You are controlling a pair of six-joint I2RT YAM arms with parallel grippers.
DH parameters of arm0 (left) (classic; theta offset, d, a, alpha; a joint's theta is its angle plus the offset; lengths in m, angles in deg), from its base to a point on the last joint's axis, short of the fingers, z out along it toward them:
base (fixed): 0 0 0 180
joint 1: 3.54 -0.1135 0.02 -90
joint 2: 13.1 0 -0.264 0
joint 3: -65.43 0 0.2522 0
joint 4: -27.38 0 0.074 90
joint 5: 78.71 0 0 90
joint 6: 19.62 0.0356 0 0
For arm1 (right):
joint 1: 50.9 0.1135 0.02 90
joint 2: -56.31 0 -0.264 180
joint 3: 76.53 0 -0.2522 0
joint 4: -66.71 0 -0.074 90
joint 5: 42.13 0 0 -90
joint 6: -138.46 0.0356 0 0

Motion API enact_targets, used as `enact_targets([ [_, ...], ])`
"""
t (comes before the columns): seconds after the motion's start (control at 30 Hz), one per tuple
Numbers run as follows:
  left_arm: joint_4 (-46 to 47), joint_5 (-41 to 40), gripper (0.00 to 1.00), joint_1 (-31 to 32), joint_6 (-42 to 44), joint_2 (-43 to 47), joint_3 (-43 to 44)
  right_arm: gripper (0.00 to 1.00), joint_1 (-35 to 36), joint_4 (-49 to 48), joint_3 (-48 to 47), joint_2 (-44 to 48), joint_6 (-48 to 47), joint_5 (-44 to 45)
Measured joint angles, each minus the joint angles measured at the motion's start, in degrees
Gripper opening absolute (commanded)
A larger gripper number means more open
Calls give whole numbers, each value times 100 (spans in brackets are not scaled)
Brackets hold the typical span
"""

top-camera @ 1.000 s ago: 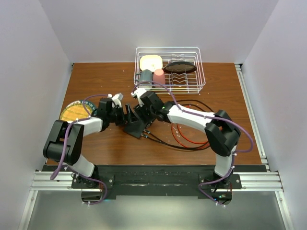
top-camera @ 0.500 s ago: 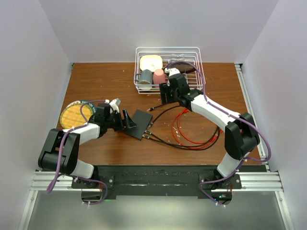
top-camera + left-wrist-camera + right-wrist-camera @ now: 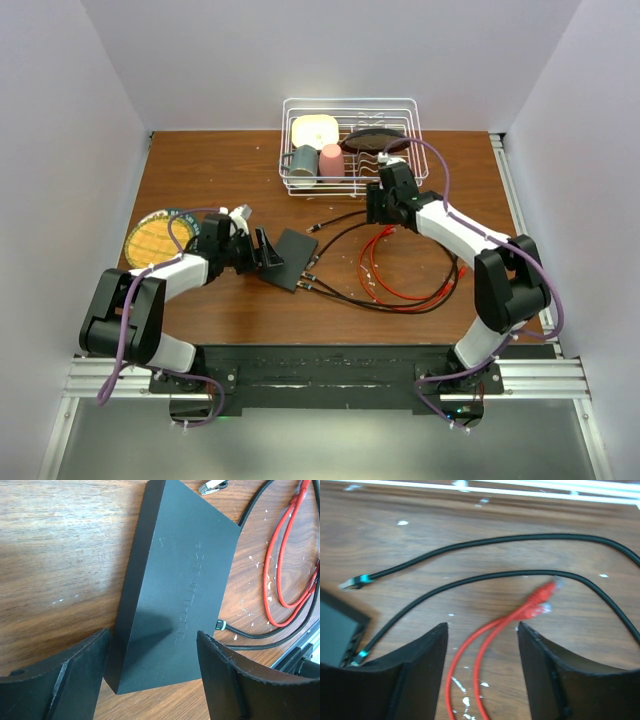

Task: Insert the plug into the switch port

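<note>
The switch (image 3: 291, 258) is a flat matte-black box lying on the wooden table, and it fills the left wrist view (image 3: 175, 590). My left gripper (image 3: 268, 250) is open, its jaws standing on either side of the switch's near end (image 3: 152, 635). Three black cable ends are plugged into the switch's edge (image 3: 222, 626). A free black plug (image 3: 315, 228) lies just beyond the switch (image 3: 355, 582). My right gripper (image 3: 378, 207) is open and empty above the two red plugs (image 3: 542, 597) of the red cable (image 3: 400, 275).
A white wire dish rack (image 3: 408, 170) with a mug, pink cup and dishes stands at the back, just behind my right gripper. A yellow patterned plate (image 3: 152, 236) lies at the left. Black cable loops (image 3: 440, 290) lie right of the switch.
My right arm has pulled away from the switch, swinging back and to the right until it is over the red plugs. My left gripper has stayed at the switch.
</note>
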Motion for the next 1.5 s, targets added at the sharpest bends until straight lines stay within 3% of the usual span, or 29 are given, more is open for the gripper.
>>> enact_targets([
  [0.47, -92, -24, 76, 4, 26, -2, 35, 51, -627, 7, 48, -846, 286, -509],
  [0.6, -90, -2, 76, 4, 87, -2, 35, 45, -643, -17, 48, -1010, 317, -581],
  [0.77, -90, 9, 76, 4, 105, -2, 35, 9, -643, -131, 48, -1049, 350, -704],
  [0.87, -90, 11, 76, 4, 107, -2, 35, 0, -643, -212, 42, -1054, 391, -767],
  [1.2, -92, 9, 78, 4, 103, 4, 35, 0, -643, -160, 42, -940, 203, -811],
  [1.5, -72, 17, 78, 4, -9, 527, 35, 0, -527, -380, 146, 109, -229, -1300],
])
